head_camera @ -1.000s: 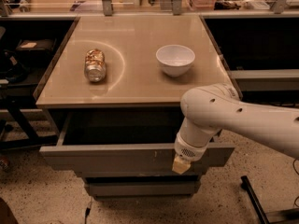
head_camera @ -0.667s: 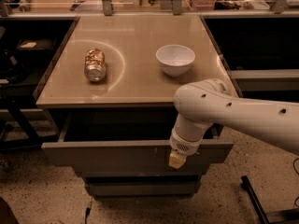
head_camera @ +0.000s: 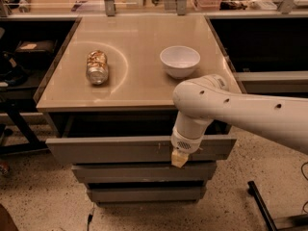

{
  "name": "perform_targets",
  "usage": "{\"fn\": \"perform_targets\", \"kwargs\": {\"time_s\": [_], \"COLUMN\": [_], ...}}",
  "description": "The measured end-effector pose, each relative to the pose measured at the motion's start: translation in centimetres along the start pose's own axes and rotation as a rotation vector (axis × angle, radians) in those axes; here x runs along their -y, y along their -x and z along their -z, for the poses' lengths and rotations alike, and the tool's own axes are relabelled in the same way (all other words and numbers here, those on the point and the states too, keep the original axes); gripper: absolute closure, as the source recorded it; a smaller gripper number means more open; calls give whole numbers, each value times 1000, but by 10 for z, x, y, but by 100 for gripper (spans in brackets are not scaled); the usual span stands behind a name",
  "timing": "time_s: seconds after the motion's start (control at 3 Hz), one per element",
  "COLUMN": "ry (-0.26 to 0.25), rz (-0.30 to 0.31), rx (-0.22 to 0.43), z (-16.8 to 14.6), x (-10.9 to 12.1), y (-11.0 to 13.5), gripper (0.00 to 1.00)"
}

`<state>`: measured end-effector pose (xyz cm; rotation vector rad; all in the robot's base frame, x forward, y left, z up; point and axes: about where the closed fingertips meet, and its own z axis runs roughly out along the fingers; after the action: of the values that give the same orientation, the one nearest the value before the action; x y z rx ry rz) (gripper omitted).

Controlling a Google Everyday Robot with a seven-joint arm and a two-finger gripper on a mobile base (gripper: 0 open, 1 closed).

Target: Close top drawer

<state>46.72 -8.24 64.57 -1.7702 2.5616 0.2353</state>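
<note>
The top drawer is a wide grey metal drawer under the tan tabletop. It stands partly open, with a dark gap showing behind its front panel. My gripper hangs from the white arm and its tan tip rests against the front panel, right of centre, at the panel's lower edge.
A crushed can lies on the tabletop at the left and a white bowl stands at the right. Two narrower grey drawer fronts sit below the top drawer. Dark shelving flanks the table on both sides. A black stand leg lies at lower right.
The arm and gripper have moved left and toward the cabinet, and the drawer front has slid inward, so the open gap is narrower.
</note>
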Motion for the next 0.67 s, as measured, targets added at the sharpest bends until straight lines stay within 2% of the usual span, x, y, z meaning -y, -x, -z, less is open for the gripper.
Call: {"fn": "perform_targets", "kwargs": {"time_s": [0.67], "ry": [0], "rz": [0], "rx": [0], "z": [0], "x": [0], "y": [0], "gripper": [36]}}
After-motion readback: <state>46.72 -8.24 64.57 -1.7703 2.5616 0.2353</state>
